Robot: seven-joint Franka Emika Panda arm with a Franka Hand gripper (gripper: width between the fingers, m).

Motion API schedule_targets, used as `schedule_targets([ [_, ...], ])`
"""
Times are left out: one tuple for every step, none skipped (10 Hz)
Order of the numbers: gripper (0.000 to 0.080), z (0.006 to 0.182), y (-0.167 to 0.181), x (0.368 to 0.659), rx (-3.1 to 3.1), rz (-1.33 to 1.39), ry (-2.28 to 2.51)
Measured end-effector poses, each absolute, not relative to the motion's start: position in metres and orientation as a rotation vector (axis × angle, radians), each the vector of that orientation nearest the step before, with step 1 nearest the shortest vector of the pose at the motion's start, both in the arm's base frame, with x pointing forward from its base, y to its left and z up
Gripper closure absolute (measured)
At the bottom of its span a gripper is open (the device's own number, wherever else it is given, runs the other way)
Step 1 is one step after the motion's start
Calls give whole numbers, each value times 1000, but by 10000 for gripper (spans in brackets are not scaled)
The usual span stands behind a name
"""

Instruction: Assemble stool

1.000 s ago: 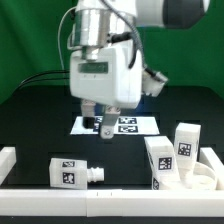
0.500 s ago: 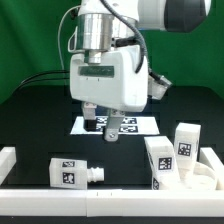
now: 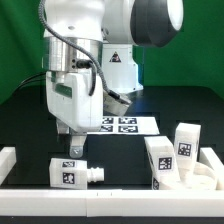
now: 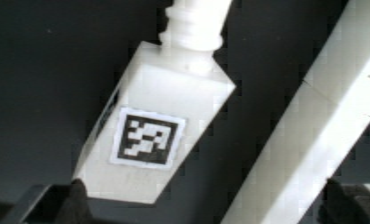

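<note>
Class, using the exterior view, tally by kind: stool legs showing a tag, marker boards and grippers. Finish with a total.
Stool legs showing a tag: 3 (lone lying leg, front cluster leg, rear cluster leg)
Marker board: 1
Gripper: 1
Total: 5

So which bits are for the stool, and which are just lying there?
For the stool:
lying leg
near standing leg
far standing leg
gripper, open over the lying leg

Just there:
marker board
white rails
</note>
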State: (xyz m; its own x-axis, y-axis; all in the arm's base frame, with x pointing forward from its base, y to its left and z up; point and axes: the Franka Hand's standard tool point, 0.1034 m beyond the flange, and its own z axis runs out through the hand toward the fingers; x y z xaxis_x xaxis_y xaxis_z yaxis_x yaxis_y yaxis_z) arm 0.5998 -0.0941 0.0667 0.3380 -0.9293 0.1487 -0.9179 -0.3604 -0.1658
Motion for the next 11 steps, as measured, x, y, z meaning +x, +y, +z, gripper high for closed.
schedule_targets([
  [151, 66, -94, 600, -2527, -336, 1747],
  [151, 65, -96, 598, -2516, -321, 1760],
  [151, 60, -104, 592, -2442, -234, 1831],
  [151, 49, -111, 588, -2385, -174, 1883],
  [151, 37, -109, 584, -2374, -200, 1905],
  [151, 23, -99, 575, -2389, -217, 1909],
  [151, 12, -93, 570, -2402, -199, 1911],
  [151, 6, -88, 569, -2403, -194, 1932],
  [151, 4, -84, 568, -2412, -191, 1928],
  [177, 4, -86, 568, -2411, -193, 1929],
  [177, 4, -86, 568, -2424, -193, 1916],
])
